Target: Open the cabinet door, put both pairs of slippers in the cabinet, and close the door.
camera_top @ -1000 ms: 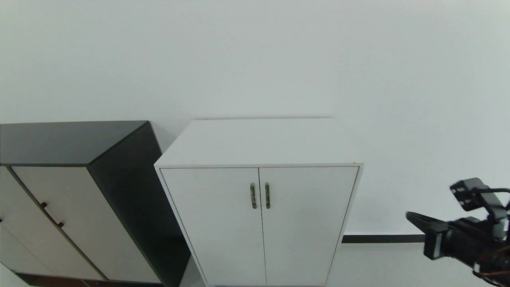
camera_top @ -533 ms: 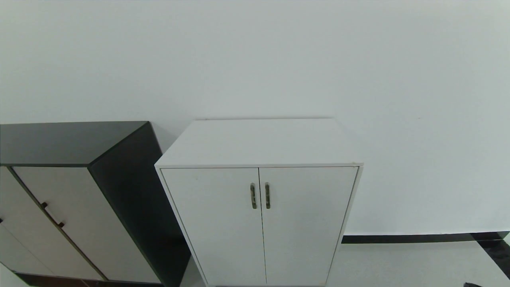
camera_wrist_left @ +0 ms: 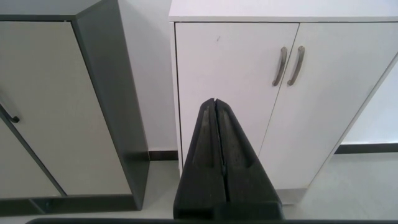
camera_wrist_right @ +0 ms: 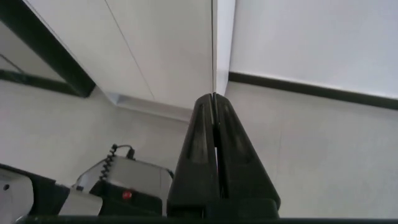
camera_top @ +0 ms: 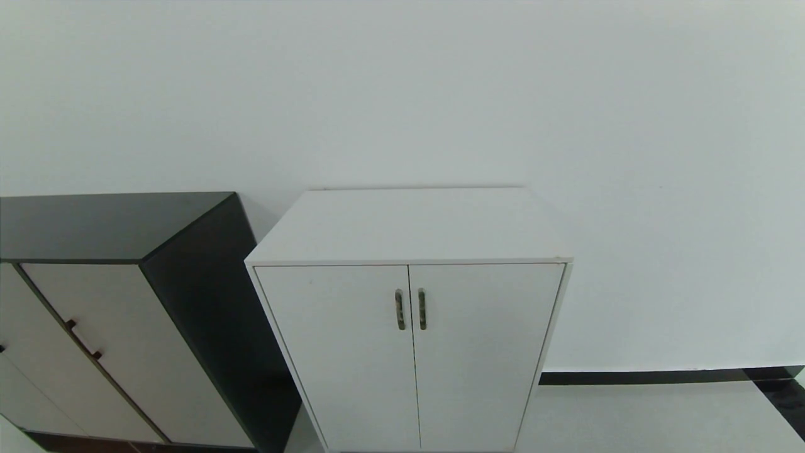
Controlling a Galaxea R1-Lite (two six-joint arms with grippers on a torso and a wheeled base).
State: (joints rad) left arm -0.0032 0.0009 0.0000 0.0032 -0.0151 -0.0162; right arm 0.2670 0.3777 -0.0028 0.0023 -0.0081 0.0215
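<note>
The white cabinet (camera_top: pixel 409 314) stands against the wall with both doors closed; its two metal handles (camera_top: pixel 410 309) sit side by side at the middle seam. In the left wrist view my left gripper (camera_wrist_left: pixel 216 106) is shut with nothing in it, held low in front of the cabinet's left door (camera_wrist_left: pixel 230 93), short of the handles (camera_wrist_left: pixel 288 65). My right gripper (camera_wrist_right: pixel 214 99) is shut and empty, hanging low over the floor near the cabinet's right bottom corner (camera_wrist_right: pixel 214 74).
A black cabinet with pale doors (camera_top: pixel 119 314) stands close to the left of the white one. Bare light floor (camera_top: pixel 641 415) lies to the right, edged by a black skirting strip (camera_top: pixel 666 376).
My right arm, visible at the right edge a second ago, has dropped out of the head view. The cabinet and its doors have not moved.
</note>
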